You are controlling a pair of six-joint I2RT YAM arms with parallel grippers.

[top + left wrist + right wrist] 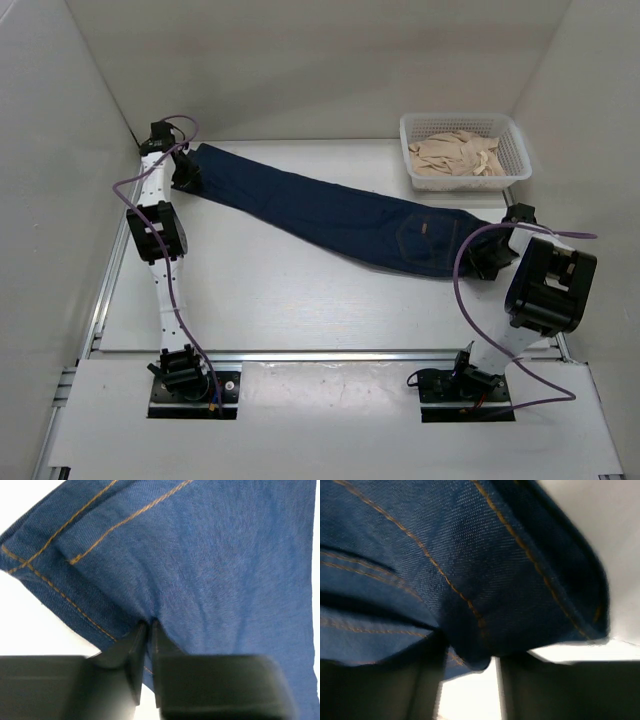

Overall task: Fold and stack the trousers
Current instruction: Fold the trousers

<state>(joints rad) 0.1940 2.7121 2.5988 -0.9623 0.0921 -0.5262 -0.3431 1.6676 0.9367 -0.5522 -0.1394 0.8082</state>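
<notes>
My dark navy blue denim trousers [340, 215] lie stretched in a long diagonal across the white table [280, 300], running from the upper left of the overhead frame down to the right of centre, with an arm at each end. My left gripper [188, 172] sits at the leg end in the upper left. In the left wrist view it [148, 627] has its two black fingers pressed together on the hemmed edge of the denim [210, 570], beside a line of orange-tan stitching. My right gripper [492, 262] meets the waist end at the right of the overhead frame. In the right wrist view it [470, 665] has a thick fold of the dark cloth [470, 565] clamped between its jaws, with a strip of white table showing below the fold. A small tan label patch [424, 228] shows on the trousers near the waist, on a back pocket [418, 245] outlined in pale stitching. Any writing on the patch is too small to read, and no brand name can be made out in either close view, only rows of orange thread. In the upper right of the overhead frame a white rectangular plastic basket with perforated walls [415, 130] stands close behind the trousers. It holds a crumpled beige garment [458, 155] that fills most of its floor.
</notes>
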